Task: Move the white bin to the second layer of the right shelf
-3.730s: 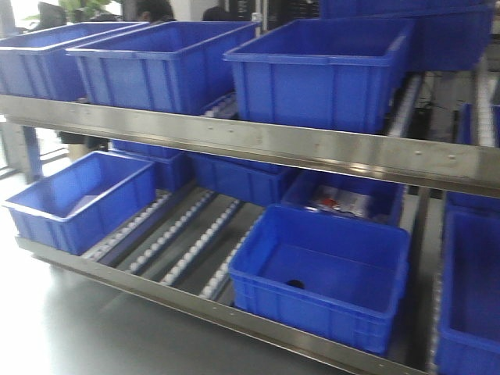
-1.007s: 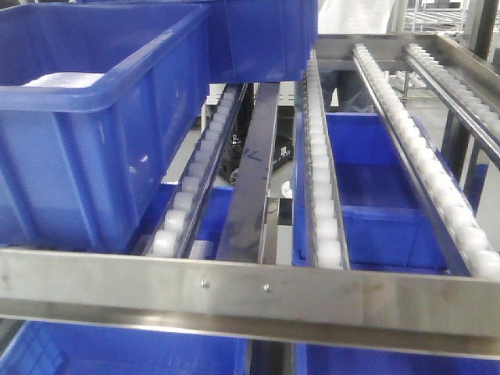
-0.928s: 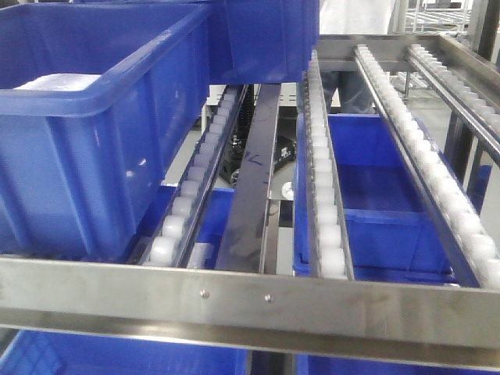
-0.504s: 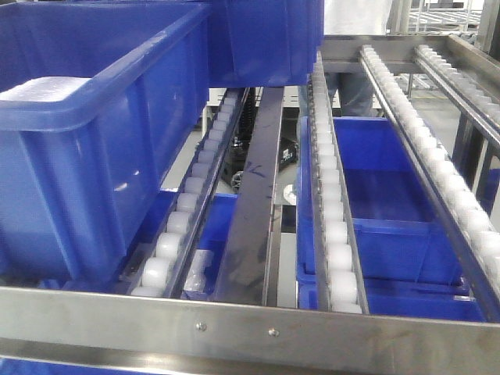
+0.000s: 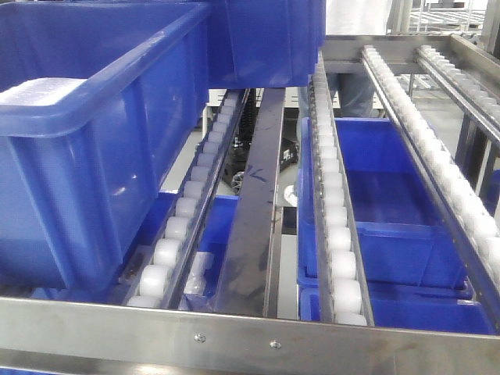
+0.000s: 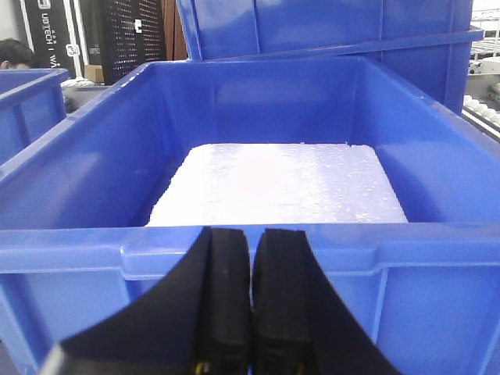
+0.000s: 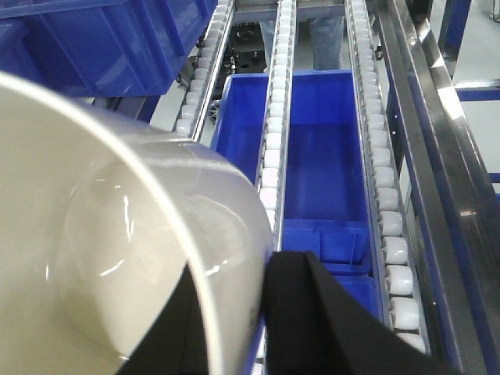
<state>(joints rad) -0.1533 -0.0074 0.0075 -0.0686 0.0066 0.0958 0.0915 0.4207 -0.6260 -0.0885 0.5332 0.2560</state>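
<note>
Seen from the front, far left: a large blue rectangular plastic crate (image 5: 101, 148) resting on the sloping roller tracks of the stainless steel rack level (image 5: 250, 340), with a white slab showing inside at its left edge. Behind it, a second blue crate (image 5: 266, 43) farther up the tracks. Just right of the near crate, a line of small white rollers (image 5: 191, 211), then a bare dark steel strip (image 5: 258, 195), then another roller line (image 5: 332, 195), and two more running up to the far right. Visible through the gaps, lower blue crates (image 5: 391, 203) on the level beneath. Across the bottom, the steel front rail with two screws. From the left wrist camera: black left claw (image 6: 250, 301) clenched, fingers pressed together with nothing between them, hovering just in front of the near wall of a blue crate (image 6: 258, 258) holding a flat white foam block (image 6: 277, 183). From the right wrist camera: glossy cream-white plastic tub with a rounded rim (image 7: 117, 250) filling the left side of the view, tilted toward the lens, held above the roller tracks (image 7: 273, 148). Black right claw (image 7: 234, 328) grasping the tub's rim, one finger inside the wall and one outside. Below and right of the tub, an open blue crate (image 7: 320, 156) on the lower level, seen between two roller lines.
</note>
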